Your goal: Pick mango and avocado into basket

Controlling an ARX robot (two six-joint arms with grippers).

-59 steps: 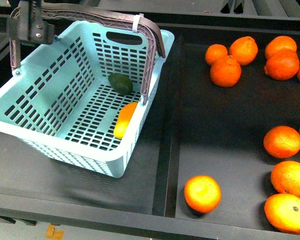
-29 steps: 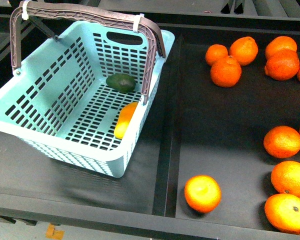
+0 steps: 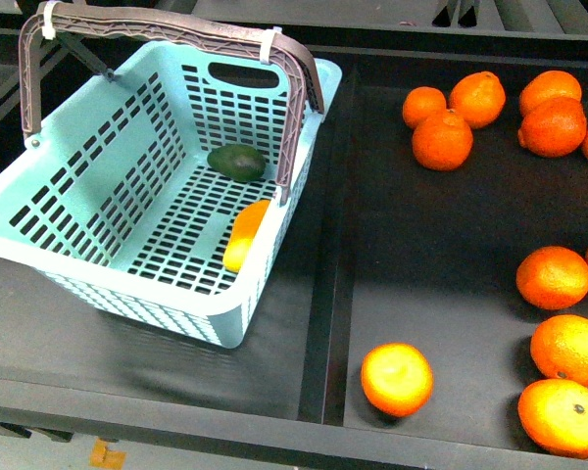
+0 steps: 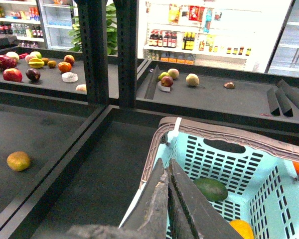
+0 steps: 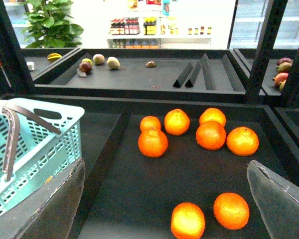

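Observation:
The aqua basket stands on the left of the dark shelf, its brown handles raised. Inside it lie the dark green avocado and, nearer the front right wall, the yellow-orange mango. Neither arm shows in the front view. In the left wrist view my left gripper is shut and empty, above the basket's rim, with the avocado and an edge of the mango beyond it. My right gripper hangs open over the oranges, with the basket off to one side of it.
Several oranges lie in the tray right of the basket, one near the front edge. A raised black divider separates basket and oranges. A small brownish fruit sits in the neighbouring tray. Shop shelves stand behind.
The left gripper at the basket's far left handle a second ago has left the front view. The avocado turned slightly in the basket. Nothing has moved in the last half second.

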